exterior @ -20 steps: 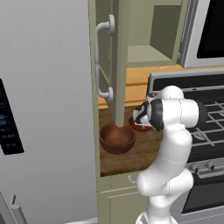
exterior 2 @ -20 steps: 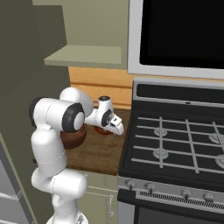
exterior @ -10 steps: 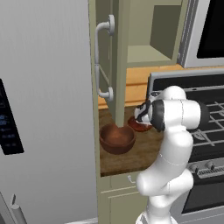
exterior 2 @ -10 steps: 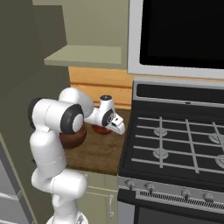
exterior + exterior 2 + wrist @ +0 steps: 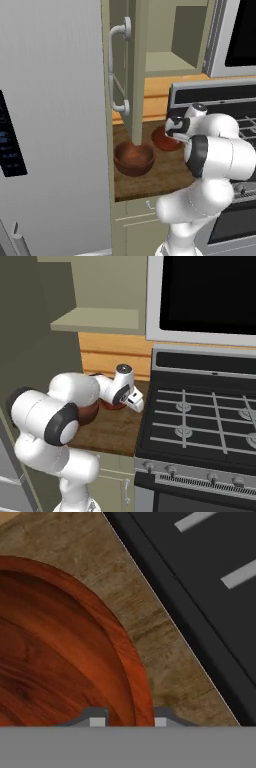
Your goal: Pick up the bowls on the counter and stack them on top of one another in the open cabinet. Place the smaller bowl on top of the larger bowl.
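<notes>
The smaller bowl [image 5: 162, 140], shallow and reddish, is held just above the counter [image 5: 150, 176] close to the stove. My gripper [image 5: 177, 135] holds its stove-side rim. In the hand view the bowl's rim [image 5: 142, 687] runs between my two fingertips [image 5: 98, 720], and the gripper [image 5: 128, 721] is closed on it. The larger bowl [image 5: 134, 158], deep and dark brown, stands to the left by the cabinet door. In the right base view the gripper [image 5: 134, 404] is over the smaller bowl [image 5: 110, 405], and my arm half hides the larger bowl [image 5: 89, 414]. Above is the open cabinet [image 5: 165, 62] with a bare shelf.
The black stove [image 5: 200, 421] borders the counter on the right, its edge [image 5: 200, 637] just beside my fingers. The tall cabinet door with a curved silver handle [image 5: 119, 70] stands open over the larger bowl. The grey fridge [image 5: 50, 125] walls off the left.
The hand has risen a little with the smaller bowl and the elbow has swung forward. The larger bowl lies where it was.
</notes>
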Controlling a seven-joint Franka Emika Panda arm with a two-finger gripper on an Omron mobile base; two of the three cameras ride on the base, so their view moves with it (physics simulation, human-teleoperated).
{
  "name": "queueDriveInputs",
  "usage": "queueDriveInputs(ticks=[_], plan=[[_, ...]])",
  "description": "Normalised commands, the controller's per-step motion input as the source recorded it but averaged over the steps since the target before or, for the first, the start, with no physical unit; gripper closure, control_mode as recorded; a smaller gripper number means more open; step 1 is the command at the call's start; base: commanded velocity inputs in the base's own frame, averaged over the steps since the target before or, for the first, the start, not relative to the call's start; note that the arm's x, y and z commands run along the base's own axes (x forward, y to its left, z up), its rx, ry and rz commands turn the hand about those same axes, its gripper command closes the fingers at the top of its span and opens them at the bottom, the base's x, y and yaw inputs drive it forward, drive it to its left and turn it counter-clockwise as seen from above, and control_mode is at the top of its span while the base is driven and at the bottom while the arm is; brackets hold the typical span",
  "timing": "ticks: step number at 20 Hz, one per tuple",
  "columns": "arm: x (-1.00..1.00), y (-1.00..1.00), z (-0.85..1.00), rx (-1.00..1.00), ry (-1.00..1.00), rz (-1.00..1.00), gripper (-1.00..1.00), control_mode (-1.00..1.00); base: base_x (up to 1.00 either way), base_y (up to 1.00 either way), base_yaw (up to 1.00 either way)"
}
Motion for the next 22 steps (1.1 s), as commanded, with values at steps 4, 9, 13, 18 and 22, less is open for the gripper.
queueDriveInputs(ticks=[4, 9, 13, 18, 22], plan=[[-0.37, 0.02, 0.76, 0.01, -0.07, 0.0, 1.0, -1.0, 0.0, 0.0, 0.0], [-0.26, 0.28, 0.63, 0.0, 0.0, 0.03, 1.0, -1.0, 0.0, 0.0, 0.0], [-0.05, 0.82, 0.48, 0.0, 0.0, 0.15, 1.0, -1.0, 0.0, 0.0, 0.0], [-0.1, 0.53, 0.14, -0.02, 0.0, 0.21, 1.0, -1.0, 0.0, 0.0, 0.0], [-0.13, 0.14, -0.01, -0.01, 0.02, 0.17, 1.0, -1.0, 0.0, 0.0, 0.0]])
